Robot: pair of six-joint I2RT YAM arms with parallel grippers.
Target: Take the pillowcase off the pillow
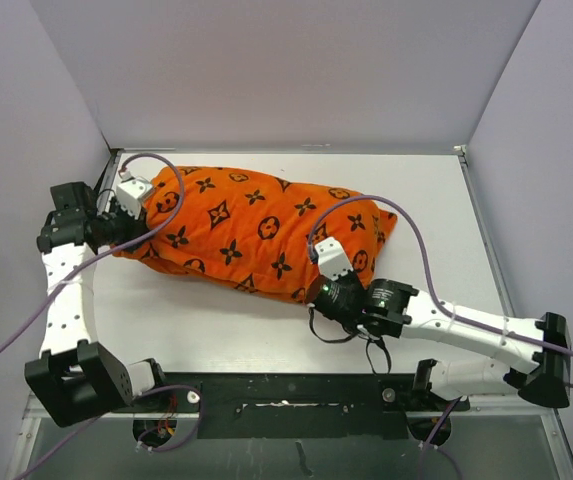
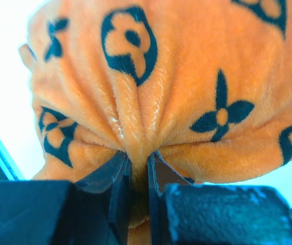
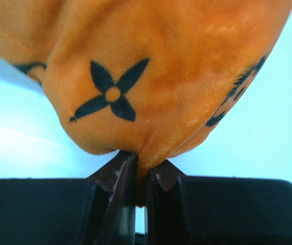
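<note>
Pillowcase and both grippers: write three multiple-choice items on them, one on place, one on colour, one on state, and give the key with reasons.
1. Where does the left gripper hold the pillowcase?
A. At its left end
B. At its right end
C. At the middle of its far edge

2. What colour is the print on the pillowcase?
A. White
B. Green
C. Black

3. How is the right gripper?
A. Open above the fabric
B. Shut on a fold of the pillowcase
C. Shut on nothing

Key:
1 A: the top view shows it at the left end.
2 C: the print is black on orange in every view.
3 B: its wrist view shows orange fabric pinched between its jaws.
</note>
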